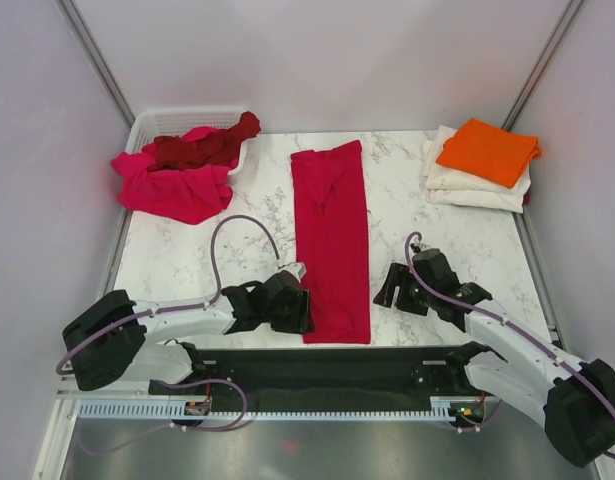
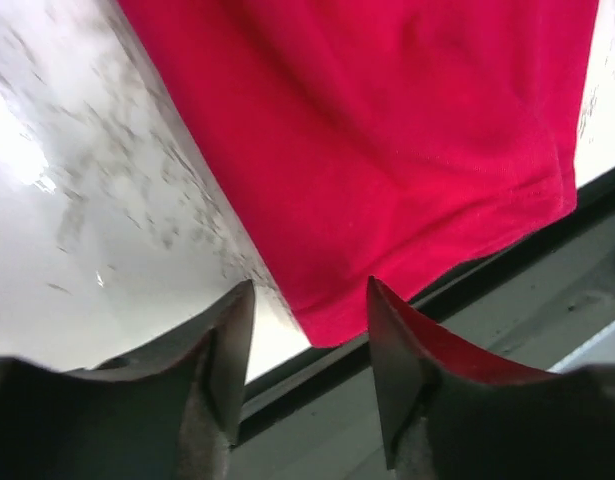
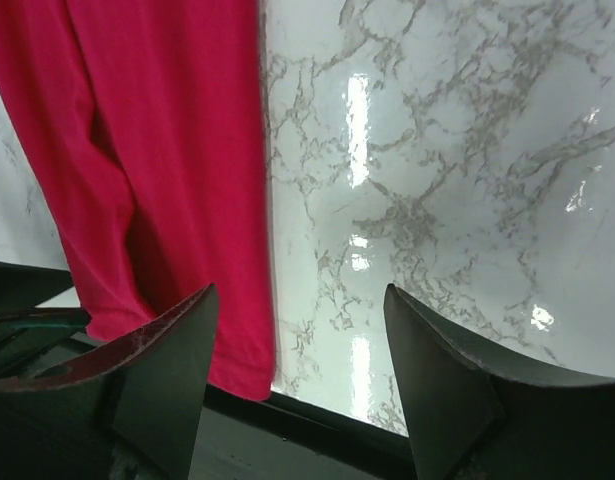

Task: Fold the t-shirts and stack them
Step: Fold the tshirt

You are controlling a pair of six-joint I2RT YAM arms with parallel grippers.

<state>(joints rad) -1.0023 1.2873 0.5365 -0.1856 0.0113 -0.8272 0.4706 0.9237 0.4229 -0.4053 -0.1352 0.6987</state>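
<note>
Top external: left gripper (image 1: pixel 303 304) and right gripper (image 1: pixel 390 290) flank crimson t-shirt (image 1: pixel 332 235)

**Pale booth around a marbled worktop**

A white worktop (image 1: pixel 467 240) veined in grey fills the middle. Plain pale walls (image 1: pixel 327 60) close it in on three sides, with slim metal posts (image 1: pixel 97 60) running up the far corners. Overhead light glares off the glossy surface (image 3: pixel 357 100). A black strip (image 1: pixel 317 365) and a slotted white rail (image 1: pixel 287 408) border the near edge.
</note>
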